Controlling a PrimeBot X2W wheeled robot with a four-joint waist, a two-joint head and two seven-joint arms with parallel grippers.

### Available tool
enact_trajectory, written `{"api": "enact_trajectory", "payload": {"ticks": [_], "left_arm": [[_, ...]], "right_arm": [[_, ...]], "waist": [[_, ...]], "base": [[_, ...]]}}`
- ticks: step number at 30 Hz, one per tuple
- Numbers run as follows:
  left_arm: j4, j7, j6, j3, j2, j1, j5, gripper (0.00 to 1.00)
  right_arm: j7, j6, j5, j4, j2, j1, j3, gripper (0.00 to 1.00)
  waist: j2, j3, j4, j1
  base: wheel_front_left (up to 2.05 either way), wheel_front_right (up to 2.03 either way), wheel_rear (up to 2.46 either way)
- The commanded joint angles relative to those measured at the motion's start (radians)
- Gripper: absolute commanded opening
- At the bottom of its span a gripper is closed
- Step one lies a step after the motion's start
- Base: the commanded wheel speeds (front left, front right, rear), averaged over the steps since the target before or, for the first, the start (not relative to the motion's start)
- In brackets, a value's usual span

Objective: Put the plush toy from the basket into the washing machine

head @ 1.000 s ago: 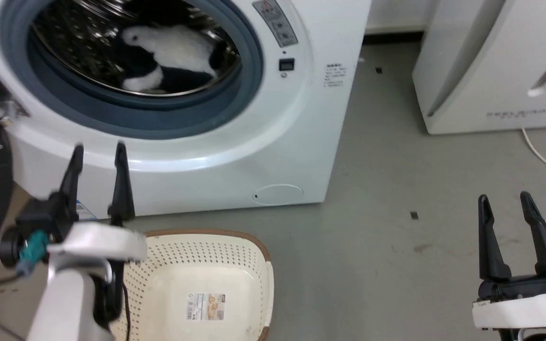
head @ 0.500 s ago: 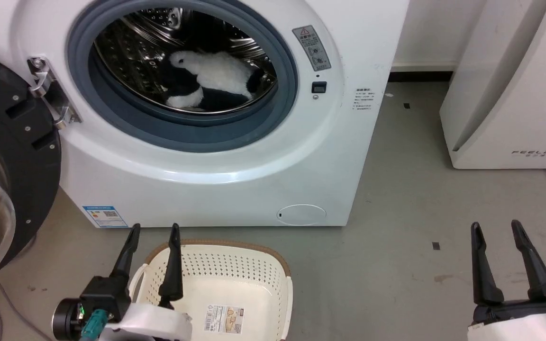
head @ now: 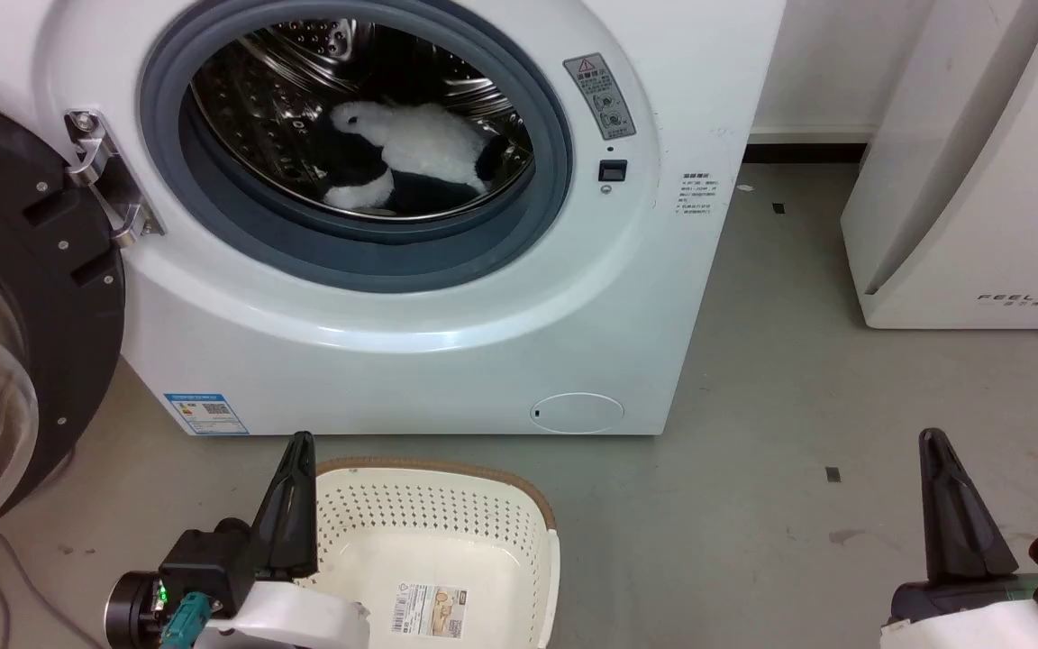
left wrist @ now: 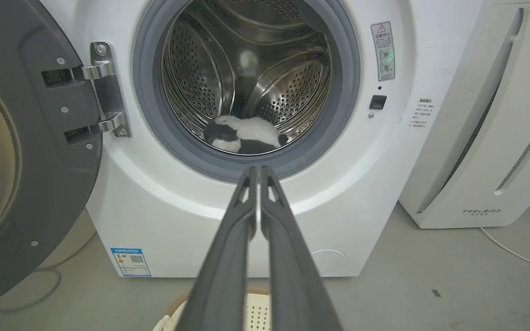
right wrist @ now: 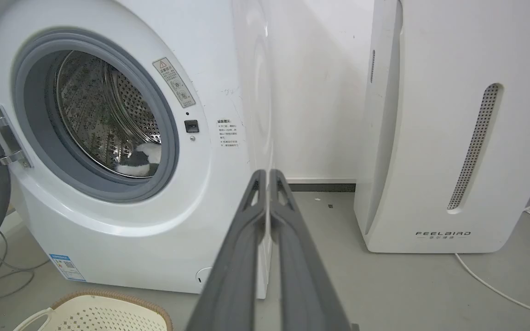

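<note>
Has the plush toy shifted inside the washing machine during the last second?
No. The plush toy lies at the same spot in the drum, behind the lower lip of the gasket; only the camera has moved.

The plush toy (left wrist: 245,139) lies in the washing machine (left wrist: 154,216); left claw (left wrist: 259,169) closed.

Toy (head: 411,158) lies in drum (head: 285,99) of washer (head: 411,361); door (head: 23,297) hangs open on washer's left. Basket (head: 447,491) on floor (head: 753,406) just before washer, below the opening; left gripper (head: 300,443) at basket's left edge, right gripper (head: 934,440) well to its right. Appliance (head: 978,180) stands right of washer, strip of floor between.
</note>
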Motion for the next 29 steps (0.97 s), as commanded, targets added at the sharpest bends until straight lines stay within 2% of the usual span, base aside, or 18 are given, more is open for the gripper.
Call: {"api": "enact_trajectory", "payload": {"ticks": [1, 29], "left_arm": [[-0.002, 0.004, 0.0, 0.002, 0.0, 0.0, 0.003, 0.0], [-0.024, 0.061, 0.005, 0.012, -0.003, 0.004, 0.033, 0.0]], "right_arm": [[0.004, 0.0, -0.002, 0.001, 0.0, -0.001, 0.001, 0.0], [0.062, 0.0, -0.03, 0.007, 0.0, -0.014, 0.022, 0.0]], "waist": [[0.0, -0.001, 0.0, 0.0001], [0.0, -0.018, -0.003, 0.0001]], "base": [[0.0, 0.0, 0.0], [0.0, 0.0, 0.0]]}}
